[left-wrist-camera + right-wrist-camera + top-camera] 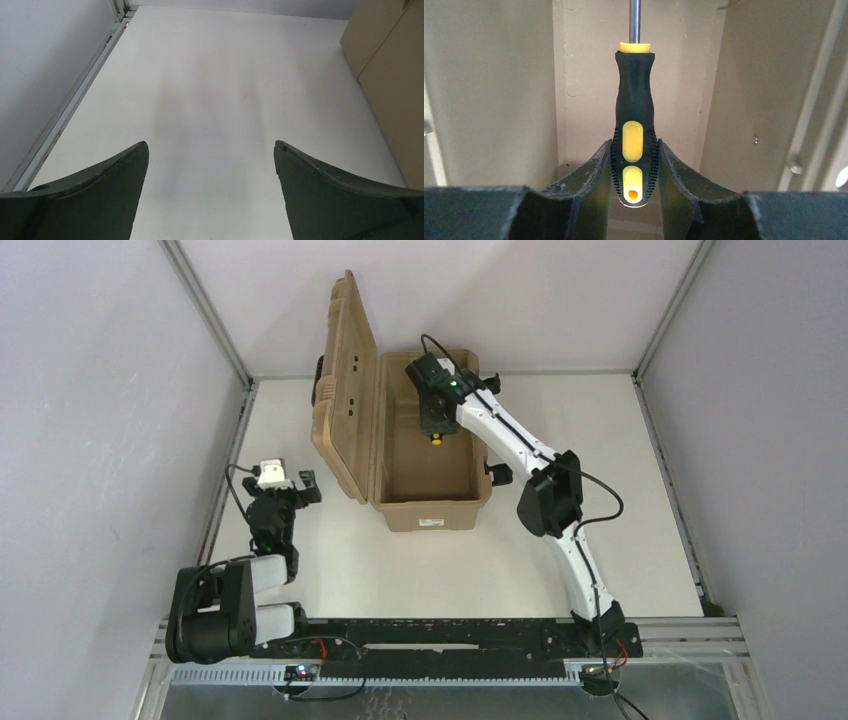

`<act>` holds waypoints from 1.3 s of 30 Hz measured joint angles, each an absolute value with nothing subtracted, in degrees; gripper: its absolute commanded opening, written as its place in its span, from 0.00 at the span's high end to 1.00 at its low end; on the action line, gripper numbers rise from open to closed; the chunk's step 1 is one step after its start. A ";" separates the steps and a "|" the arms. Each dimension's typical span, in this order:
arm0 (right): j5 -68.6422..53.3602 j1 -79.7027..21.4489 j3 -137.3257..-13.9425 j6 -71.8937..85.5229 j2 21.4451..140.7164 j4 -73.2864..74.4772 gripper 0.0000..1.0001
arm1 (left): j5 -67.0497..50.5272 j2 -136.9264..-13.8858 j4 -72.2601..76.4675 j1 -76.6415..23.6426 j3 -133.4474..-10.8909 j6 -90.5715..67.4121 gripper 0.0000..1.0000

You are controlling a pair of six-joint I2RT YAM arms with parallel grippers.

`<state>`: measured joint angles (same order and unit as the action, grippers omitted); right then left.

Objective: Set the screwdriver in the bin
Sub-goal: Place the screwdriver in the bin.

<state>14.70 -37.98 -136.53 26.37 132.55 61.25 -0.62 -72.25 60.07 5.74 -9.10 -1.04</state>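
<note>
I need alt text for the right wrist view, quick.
The right end effector is shut on the lower handle of the screwdriver, its shaft pointing up out of frame. Tan inner walls of the bin fill the background.

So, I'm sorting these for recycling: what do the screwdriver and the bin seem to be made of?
Screwdriver handle: likely matte black rubbery plastic, ribbed at the sides, with glossier yellow plastic inserts. Its shaft: bare grey metal, judging by the smooth sheen. Bin: probably moulded tan plastic, matte, with round marks and ribs on its inner walls.
</note>
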 measured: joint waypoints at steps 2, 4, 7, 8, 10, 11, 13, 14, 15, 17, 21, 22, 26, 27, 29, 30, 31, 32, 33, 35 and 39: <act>14.76 -37.98 -136.73 26.74 133.51 61.06 1.00 | -0.62 -72.25 60.07 5.74 -9.10 -1.04 0.00; 14.76 -37.98 -137.38 27.20 134.80 61.01 1.00 | -0.62 -72.25 60.05 5.74 -9.10 -1.04 0.00; 14.72 -38.02 -137.56 27.62 136.62 60.84 1.00 | -0.62 -72.25 60.05 5.74 -9.10 -1.04 0.00; 14.66 -38.06 -137.56 27.68 137.16 60.82 1.00 | -0.62 -72.25 60.05 5.74 -9.10 -1.04 0.00; 14.37 -38.11 -137.56 27.97 138.34 60.84 1.00 | -0.62 -72.25 60.05 5.74 -9.10 -1.04 0.00; 14.24 -38.13 -137.56 28.16 138.87 60.84 1.00 | -0.62 -72.25 60.05 5.74 -9.10 -1.04 0.00; 13.67 -38.17 -137.56 28.62 139.83 60.82 1.00 | -0.62 -72.25 60.05 5.74 -9.10 -1.04 0.00; 13.23 -38.17 -137.56 28.77 140.29 60.80 1.00 | -0.62 -72.25 60.05 5.74 -9.10 -1.04 0.00; 12.88 -38.20 -137.56 28.88 140.64 60.75 1.00 | -0.62 -72.25 60.05 5.74 -9.10 -1.04 0.00; 12.14 -38.24 -137.56 29.04 141.40 60.60 1.00 | -0.62 -72.25 60.05 5.74 -9.10 -1.04 0.00; 11.25 -38.30 -137.56 29.34 142.26 60.20 1.00 | -0.62 -72.25 60.05 5.74 -9.10 -1.04 0.00; 11.18 -38.28 -137.56 29.34 142.37 60.12 1.00 | -0.62 -72.25 60.05 5.74 -9.10 -1.04 0.00; 10.74 -38.28 -137.56 29.34 143.06 59.53 1.00 | -0.62 -72.25 60.05 5.74 -9.10 -1.04 0.00; 10.55 -38.28 -137.56 29.34 143.31 59.31 1.00 | -0.62 -72.25 60.05 5.74 -9.10 -1.04 0.00; 10.35 -38.28 -137.56 29.34 143.83 59.05 1.00 | -0.62 -72.25 60.05 5.74 -9.10 -1.04 0.00; 10.31 -38.28 -137.56 29.34 144.07 58.96 1.00 | -0.62 -72.25 60.05 5.74 -9.10 -1.04 0.00; 10.31 -38.28 -137.56 29.34 144.29 58.87 1.00 | -0.62 -72.25 60.05 5.74 -9.10 -1.04 0.00; 10.31 -38.28 -137.56 29.34 144.51 58.87 1.00 | -0.62 -72.25 60.05 5.74 -9.10 -1.04 0.00; 10.33 -38.28 -137.56 29.34 144.68 58.87 1.00 | -0.62 -72.25 60.05 5.74 -9.10 -1.04 0.00; 10.35 -38.28 -137.56 29.34 144.94 58.87 1.00 | -0.62 -72.25 60.05 5.74 -9.10 -1.04 0.00; 10.39 -38.28 -137.56 29.34 145.10 58.87 1.00 | -0.62 -72.25 60.05 5.74 -9.10 -1.04 0.00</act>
